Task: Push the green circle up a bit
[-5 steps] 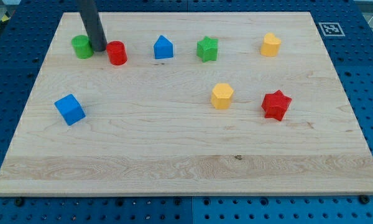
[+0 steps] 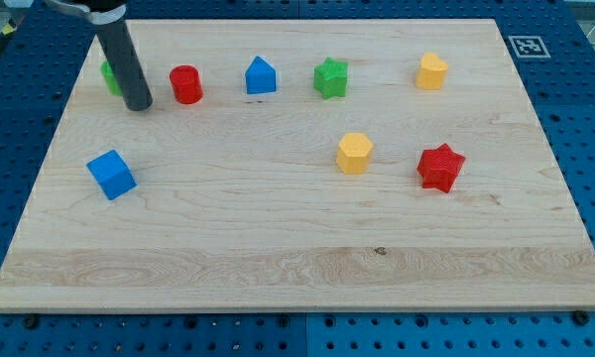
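The green circle (image 2: 108,76) sits near the board's top left corner, mostly hidden behind my dark rod; only its left edge shows. My tip (image 2: 139,105) rests on the board just below and to the right of the green circle. The red circle (image 2: 185,84) stands to the right of the tip, apart from it.
A blue house-shaped block (image 2: 261,75), a green star (image 2: 330,77) and a yellow block (image 2: 431,71) line the top row. A blue cube (image 2: 111,174) lies at the left, a yellow block (image 2: 354,153) and a red star (image 2: 440,167) at the right. The wooden board (image 2: 278,248) holds all.
My rod has moved left and down, from between the green and red circles to in front of the green circle. The green circle has shifted left a little.
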Action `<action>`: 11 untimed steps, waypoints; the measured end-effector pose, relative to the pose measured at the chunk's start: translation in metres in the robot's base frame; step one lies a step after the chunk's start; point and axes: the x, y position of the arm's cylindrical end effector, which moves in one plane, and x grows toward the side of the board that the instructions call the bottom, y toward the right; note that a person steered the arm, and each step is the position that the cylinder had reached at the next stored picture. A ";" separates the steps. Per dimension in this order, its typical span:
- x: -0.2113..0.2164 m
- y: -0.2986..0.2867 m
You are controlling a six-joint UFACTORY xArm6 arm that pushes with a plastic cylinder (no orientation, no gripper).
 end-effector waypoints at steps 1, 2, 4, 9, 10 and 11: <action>0.005 -0.017; -0.004 -0.035; -0.015 -0.036; -0.055 -0.027; -0.032 -0.035; -0.013 -0.038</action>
